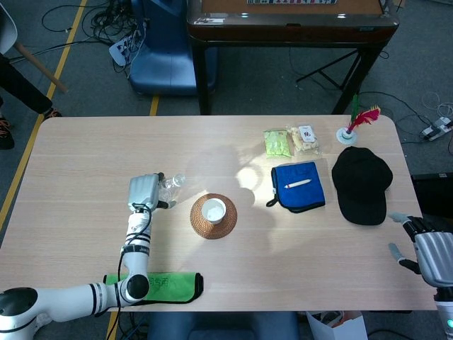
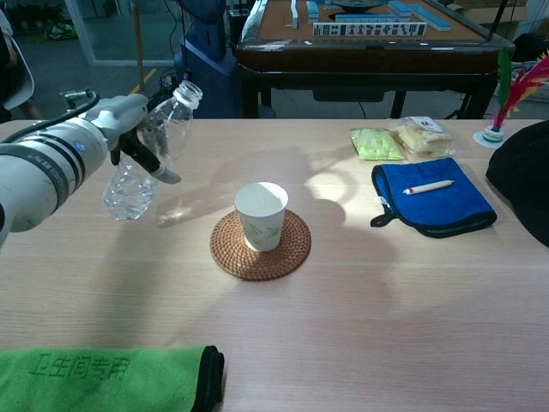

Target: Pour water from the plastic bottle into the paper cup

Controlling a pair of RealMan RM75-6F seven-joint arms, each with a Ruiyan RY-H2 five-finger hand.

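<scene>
Gripping plastic bottle (image 2: pixel 144 156) — left robot hand (image 2: pixel 127 129)

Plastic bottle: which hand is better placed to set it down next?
Left. The left hand already holds the plastic bottle, tilted off the table to the left of the paper cup. The right hand hangs empty off the table's far right edge.

A lab-like workroom: tangled black cables and a power strip (image 1: pixel 120 48) on grey carpet at upper left, yellow floor tape (image 1: pixel 35 131), and a wooden mahjong table (image 2: pixel 360 39) at top centre.
</scene>
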